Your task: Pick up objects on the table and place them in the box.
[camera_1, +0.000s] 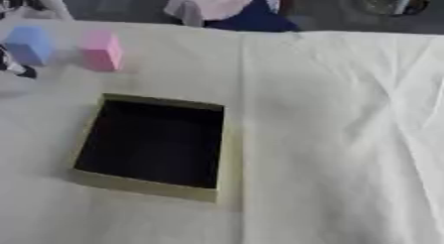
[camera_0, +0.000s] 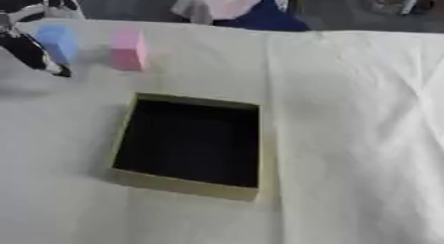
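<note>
Box [camera_0: 185, 184] first: an open, olive-walled square with a dark inside, nearest the robot on the white cloth [camera_0: 347, 139] that covers the table, a little left of the middle. Nothing shows inside it, so none of the placing looks done yet.

Farther back, toward the far left corner, stand two small blocks well apart from the box. The pink block [camera_0: 128, 50] is upright, and the blue block [camera_0: 57, 42] is just beside it on the left, with a gap between them.

At the blue block the robot's left hand [camera_0: 30, 49] comes in from the upper left, its dark fingers reaching down on the block's left side. Whether the fingers are spread, pressed together, or already pinching the block I cannot tell, nor whether they touch it. The right hand is nowhere to be seen.

My read is that the first pick is in hand, with the blue block as target. The next move calls for closing on that block, lifting it clear, and carrying it nearer and rightward over the box opening.
</note>
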Controlling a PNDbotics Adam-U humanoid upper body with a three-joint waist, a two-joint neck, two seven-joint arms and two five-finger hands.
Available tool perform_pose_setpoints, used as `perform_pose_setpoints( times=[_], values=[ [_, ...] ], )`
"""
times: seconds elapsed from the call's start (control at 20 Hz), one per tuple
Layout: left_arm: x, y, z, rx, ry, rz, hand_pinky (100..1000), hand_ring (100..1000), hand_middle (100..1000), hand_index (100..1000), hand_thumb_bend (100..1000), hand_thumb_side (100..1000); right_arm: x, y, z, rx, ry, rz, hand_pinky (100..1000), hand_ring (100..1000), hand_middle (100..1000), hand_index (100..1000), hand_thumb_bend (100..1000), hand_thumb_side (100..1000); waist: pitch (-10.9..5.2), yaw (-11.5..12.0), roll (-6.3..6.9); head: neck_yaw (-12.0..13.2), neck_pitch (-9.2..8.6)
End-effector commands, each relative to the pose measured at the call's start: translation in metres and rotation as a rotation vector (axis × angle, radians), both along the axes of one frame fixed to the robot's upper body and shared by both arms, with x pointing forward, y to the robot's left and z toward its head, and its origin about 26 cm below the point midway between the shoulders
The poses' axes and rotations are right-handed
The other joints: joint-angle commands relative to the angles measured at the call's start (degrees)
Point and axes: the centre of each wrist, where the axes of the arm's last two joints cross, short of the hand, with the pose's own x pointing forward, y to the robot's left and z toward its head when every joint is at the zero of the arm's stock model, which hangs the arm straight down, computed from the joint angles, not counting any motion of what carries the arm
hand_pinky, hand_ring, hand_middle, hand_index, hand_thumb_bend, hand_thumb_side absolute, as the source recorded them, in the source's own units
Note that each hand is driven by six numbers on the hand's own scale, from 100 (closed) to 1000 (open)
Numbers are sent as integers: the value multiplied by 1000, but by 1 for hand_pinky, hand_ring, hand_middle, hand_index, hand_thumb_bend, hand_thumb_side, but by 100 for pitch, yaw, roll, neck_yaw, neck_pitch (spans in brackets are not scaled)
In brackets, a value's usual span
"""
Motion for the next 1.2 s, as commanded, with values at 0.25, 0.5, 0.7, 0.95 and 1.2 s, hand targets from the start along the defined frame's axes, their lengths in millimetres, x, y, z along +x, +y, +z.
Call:
perform_pose_setpoints(
  times=[0.25,0.5,0.7,0.95,1.2],
  values=[
    [0,9,16,37,-58,46,812,961,975,916,801,301,-2,-5,15,-28,-32,-2,780,857,509,719,244,885,-76,5,21,13,12],
    [3,14,14,42,-93,107,837,992,984,913,803,321,0,-7,17,-26,-32,3,781,857,507,719,247,884,-27,-3,14,42,12],
    [7,19,10,23,-100,143,822,976,969,915,785,311,1,-8,19,-25,-34,4,781,858,505,719,250,883,20,-15,4,108,-23],
    [10,23,10,16,-134,149,806,963,964,917,784,293,3,-10,21,-23,-35,7,781,859,503,718,253,881,89,-26,-8,148,-83],
    [12,25,14,15,-180,141,801,965,964,911,782,280,6,-11,24,-24,-35,12,782,859,501,718,255,880,150,-41,-8,172,-166]
  ],
)
